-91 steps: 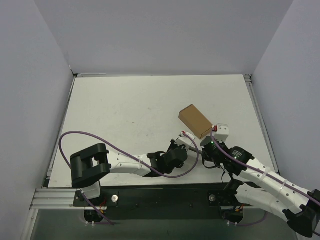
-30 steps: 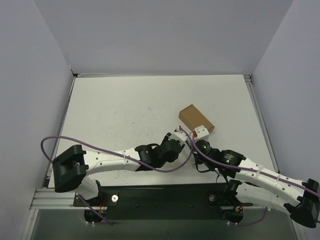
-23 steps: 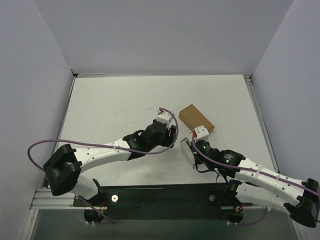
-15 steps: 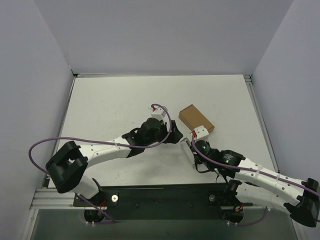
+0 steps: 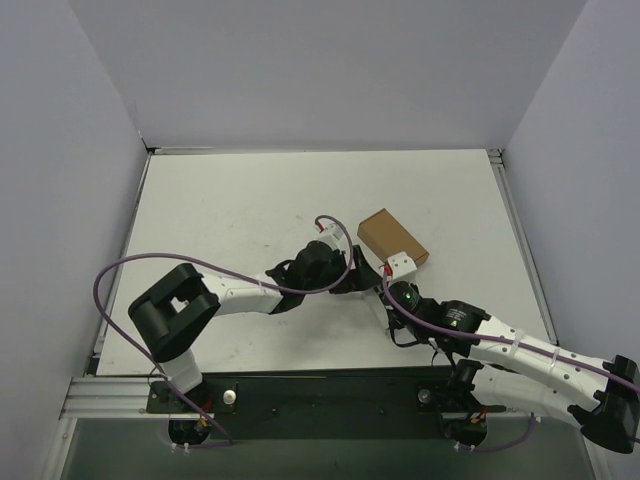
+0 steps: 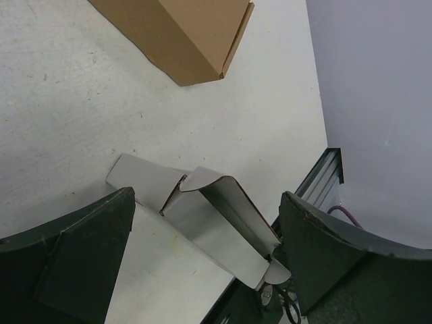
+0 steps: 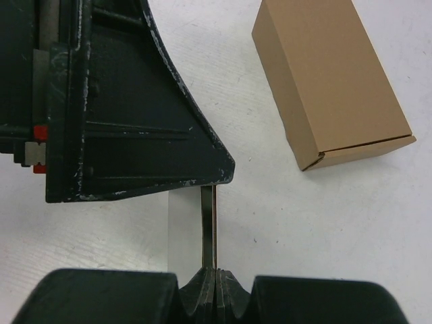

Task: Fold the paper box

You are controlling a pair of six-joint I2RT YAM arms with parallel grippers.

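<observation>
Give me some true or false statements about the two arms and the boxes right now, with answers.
1. The right fingers are shut on the paper box. True.
2. The left fingers clamp the brown box. False: they stand wide open, apart from it.
3. The brown box is closed and lies on the table. True.
4. The paper box lies fully flat. False: part of it arches up off the table.

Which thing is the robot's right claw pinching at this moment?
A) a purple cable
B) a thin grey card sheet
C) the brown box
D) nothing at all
B: the right gripper is shut on the thin edge of the grey card sheet, while the brown box lies apart from it, untouched.
</observation>
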